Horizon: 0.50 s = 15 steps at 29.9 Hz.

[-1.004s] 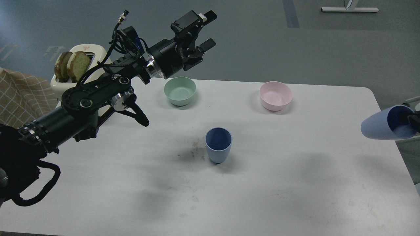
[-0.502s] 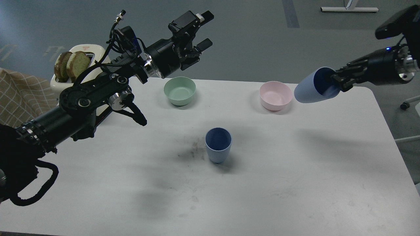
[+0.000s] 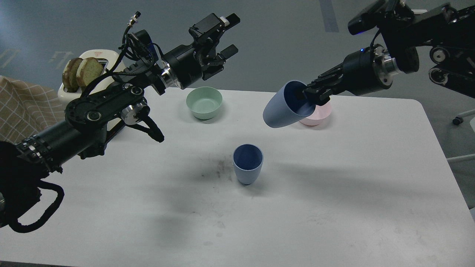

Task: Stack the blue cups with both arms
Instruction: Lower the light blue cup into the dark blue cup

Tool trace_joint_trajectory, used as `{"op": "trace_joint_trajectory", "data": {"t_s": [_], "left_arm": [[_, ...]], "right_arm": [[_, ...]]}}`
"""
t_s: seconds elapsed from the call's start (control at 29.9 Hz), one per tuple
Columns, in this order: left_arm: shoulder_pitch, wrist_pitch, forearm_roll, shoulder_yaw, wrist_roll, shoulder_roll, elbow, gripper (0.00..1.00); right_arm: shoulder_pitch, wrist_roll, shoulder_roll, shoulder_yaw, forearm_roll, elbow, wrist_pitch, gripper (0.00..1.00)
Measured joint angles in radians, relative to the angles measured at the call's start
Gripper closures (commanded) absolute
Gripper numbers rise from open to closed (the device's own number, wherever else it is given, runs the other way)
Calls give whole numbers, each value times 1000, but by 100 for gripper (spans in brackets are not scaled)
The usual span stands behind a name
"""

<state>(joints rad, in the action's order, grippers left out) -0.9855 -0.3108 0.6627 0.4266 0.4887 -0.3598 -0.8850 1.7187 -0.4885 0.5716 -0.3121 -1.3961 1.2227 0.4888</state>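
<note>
One blue cup [image 3: 248,163] stands upright in the middle of the white table [image 3: 334,207]. My right gripper [image 3: 311,95] is shut on the rim of the second blue cup [image 3: 284,107] and holds it tilted on its side in the air, above and to the right of the standing cup, its mouth facing right. My left gripper [image 3: 229,35] is open and empty, raised above the table's far edge, behind and above the mint-green bowl.
A mint-green bowl [image 3: 204,102] sits at the far middle of the table. A pink bowl [image 3: 317,114] sits at the far right, partly hidden behind the held cup. A white toaster [image 3: 97,70] with bread slices [image 3: 81,73] stands at the far left.
My right arm has swung in from the right edge, carrying the held cup leftward and up to just in front of the pink bowl. The left arm has barely moved.
</note>
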Motion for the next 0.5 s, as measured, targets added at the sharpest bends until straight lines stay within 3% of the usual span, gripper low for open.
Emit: {"op": "trace_joint_trajectory", "data": {"t_s": [0.5], "left_arm": [[-3, 1, 0, 0, 0, 3, 0, 2]], "right_arm": [[31, 0, -158, -105, 28, -2, 0, 100]]}}
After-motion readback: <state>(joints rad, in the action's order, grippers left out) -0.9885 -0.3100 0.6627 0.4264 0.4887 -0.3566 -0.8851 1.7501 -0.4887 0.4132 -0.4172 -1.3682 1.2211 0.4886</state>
